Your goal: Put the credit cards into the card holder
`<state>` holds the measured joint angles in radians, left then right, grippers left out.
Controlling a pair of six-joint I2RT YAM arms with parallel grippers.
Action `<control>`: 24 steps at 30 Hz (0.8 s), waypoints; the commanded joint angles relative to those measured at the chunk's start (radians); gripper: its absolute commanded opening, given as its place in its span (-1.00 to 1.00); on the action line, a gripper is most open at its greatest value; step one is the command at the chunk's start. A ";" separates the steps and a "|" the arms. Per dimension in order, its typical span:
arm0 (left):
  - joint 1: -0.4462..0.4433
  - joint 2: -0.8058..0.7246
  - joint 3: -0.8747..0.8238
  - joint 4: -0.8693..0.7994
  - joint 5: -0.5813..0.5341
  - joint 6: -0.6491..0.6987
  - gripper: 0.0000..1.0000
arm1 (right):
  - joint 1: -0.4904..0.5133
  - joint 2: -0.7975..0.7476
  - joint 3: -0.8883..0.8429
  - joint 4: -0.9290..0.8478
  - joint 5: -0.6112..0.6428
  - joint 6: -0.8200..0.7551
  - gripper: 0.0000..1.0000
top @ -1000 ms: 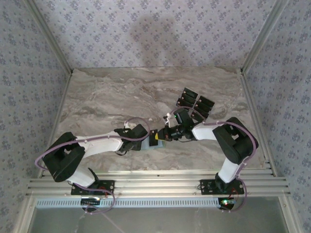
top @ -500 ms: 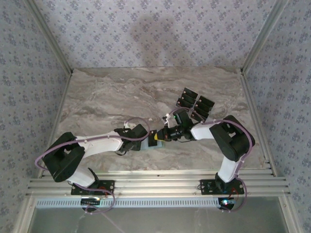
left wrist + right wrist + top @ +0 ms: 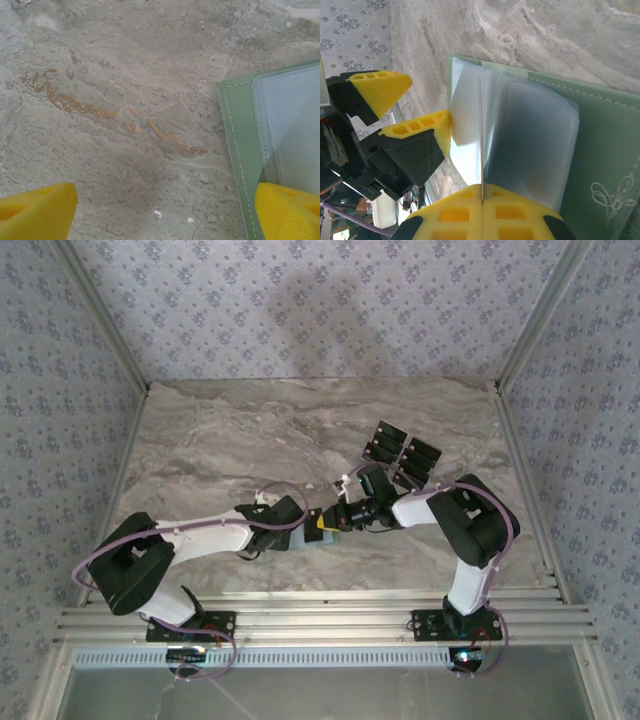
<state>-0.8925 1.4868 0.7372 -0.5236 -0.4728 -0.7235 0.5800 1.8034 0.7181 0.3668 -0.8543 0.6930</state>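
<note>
Right gripper [image 3: 481, 201] is clamped, yellow fingertips together, on one thin credit card [image 3: 481, 130] seen edge-on, its colour not readable. The card is held tilted, closer to flat, over the clear plastic pocket [image 3: 530, 135] of the flat, pale sage-green rectangular card holder [image 3: 605, 150]. This holder lies flat on the grey marbled stone tabletop [image 3: 220, 440], near its front centre. Left gripper [image 3: 160, 212] has its yellow fingers wide apart, one fingertip [image 3: 287, 210] touching the holder's edge. Other small black rectangular credit cards [image 3: 402, 453] lie clustered further back on the right, well apart from it.
</note>
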 commanded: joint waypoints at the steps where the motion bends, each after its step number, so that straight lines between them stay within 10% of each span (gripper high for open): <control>1: -0.006 0.004 0.020 -0.034 -0.023 0.010 0.83 | -0.008 0.022 -0.003 0.000 -0.037 -0.001 -1.00; 24: -0.007 0.014 0.030 -0.035 -0.024 0.015 0.82 | -0.027 0.070 0.032 -0.080 -0.089 -0.054 -1.00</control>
<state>-0.8925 1.4891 0.7429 -0.5278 -0.4793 -0.7227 0.5415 1.8503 0.7292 0.3214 -0.9184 0.6643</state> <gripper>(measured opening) 0.912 0.066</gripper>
